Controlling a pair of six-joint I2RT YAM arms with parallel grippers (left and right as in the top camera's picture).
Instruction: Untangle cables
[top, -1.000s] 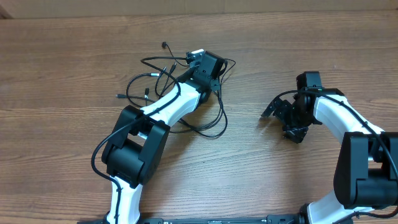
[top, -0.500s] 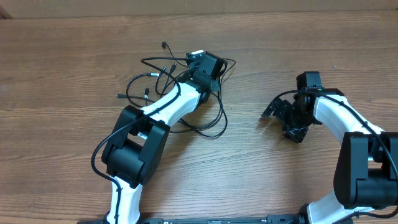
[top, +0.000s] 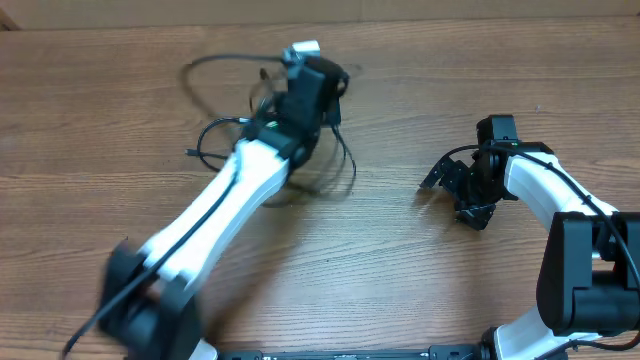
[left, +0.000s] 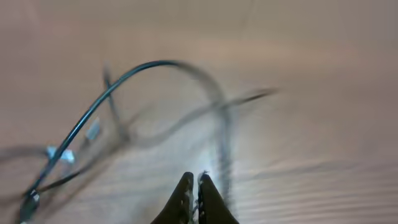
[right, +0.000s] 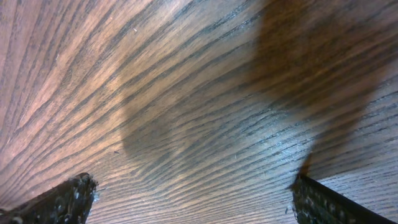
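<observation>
The cables (top: 349, 168) are thin black cords in a loose tangle at the table's far left-centre, partly blurred by motion. My left gripper (top: 325, 92) is above the tangle and shut on a cable strand; loops hang from it. In the left wrist view the closed fingertips (left: 195, 180) pinch a blurred strand, and a black loop (left: 124, 78) with a silver plug tip (left: 62, 154) stretches to the left. My right gripper (top: 450, 195) is open and empty over bare wood at the right, its fingers wide apart in the right wrist view (right: 193, 199).
The wooden table (top: 420, 290) fills the view. The left arm (top: 215, 215) stretches diagonally from the front left. The right arm's base (top: 590, 290) stands at the front right. The table's back edge (top: 480, 20) runs along the top.
The left arm has swung up and away fast, blurred, lifting the held cable; the tangle's loops have shifted toward the far left. The right arm has not moved.
</observation>
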